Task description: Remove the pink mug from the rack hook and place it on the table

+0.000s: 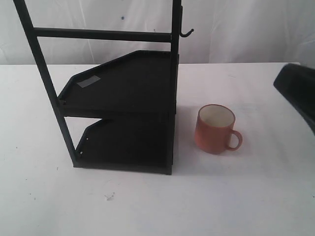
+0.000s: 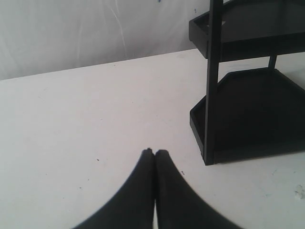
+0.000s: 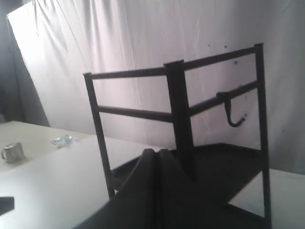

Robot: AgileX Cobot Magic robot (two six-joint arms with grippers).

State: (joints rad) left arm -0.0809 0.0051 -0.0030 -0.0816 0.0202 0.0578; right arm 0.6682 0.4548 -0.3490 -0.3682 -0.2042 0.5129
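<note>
Right hand [image 3: 155, 151] closed, empty, pink mug [image 1: 215, 129] upright on table [image 1: 147, 206], well apart

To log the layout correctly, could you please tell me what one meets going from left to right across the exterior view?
grey tape patch on the rack → rack hook → pink mug upright on the table → dark arm part at the right edge.
</note>
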